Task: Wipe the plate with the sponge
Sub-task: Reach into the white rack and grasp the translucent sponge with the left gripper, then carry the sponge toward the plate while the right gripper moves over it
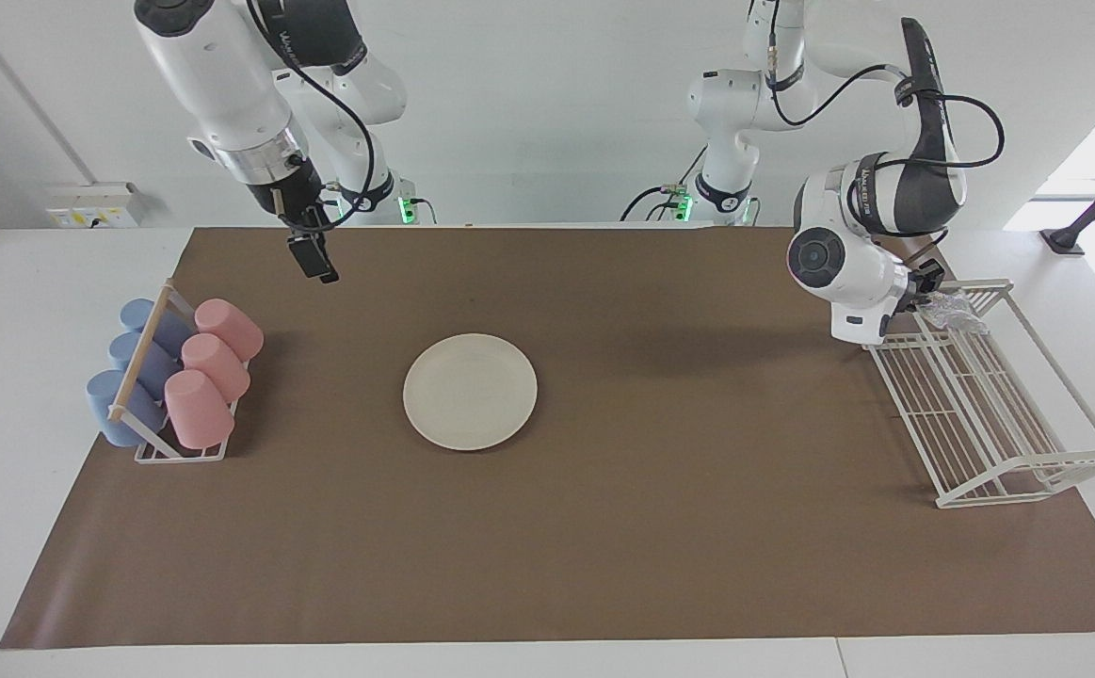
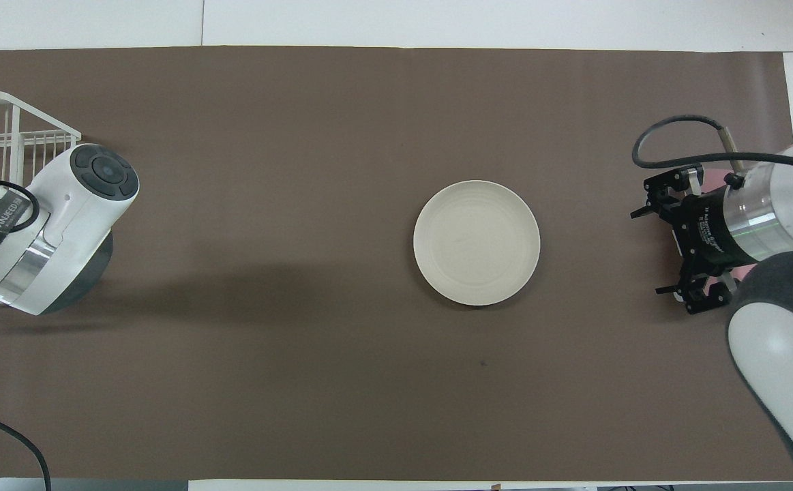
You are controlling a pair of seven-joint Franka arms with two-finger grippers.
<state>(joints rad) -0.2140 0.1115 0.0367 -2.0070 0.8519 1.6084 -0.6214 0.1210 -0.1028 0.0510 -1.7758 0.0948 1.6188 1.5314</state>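
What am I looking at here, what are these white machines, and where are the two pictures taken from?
These are two robot arms at a table covered with brown paper. One picture faces them from across the table; the other looks down from above their own end. A cream plate lies in the middle. At one end a rack holds pink and blue cups; at the other stands a white wire rack. The left gripper is shut on a silvery crinkled wad, the sponge, at the wire rack's end nearest the robots. The right gripper hangs open, holding nothing, over the paper near the cups.
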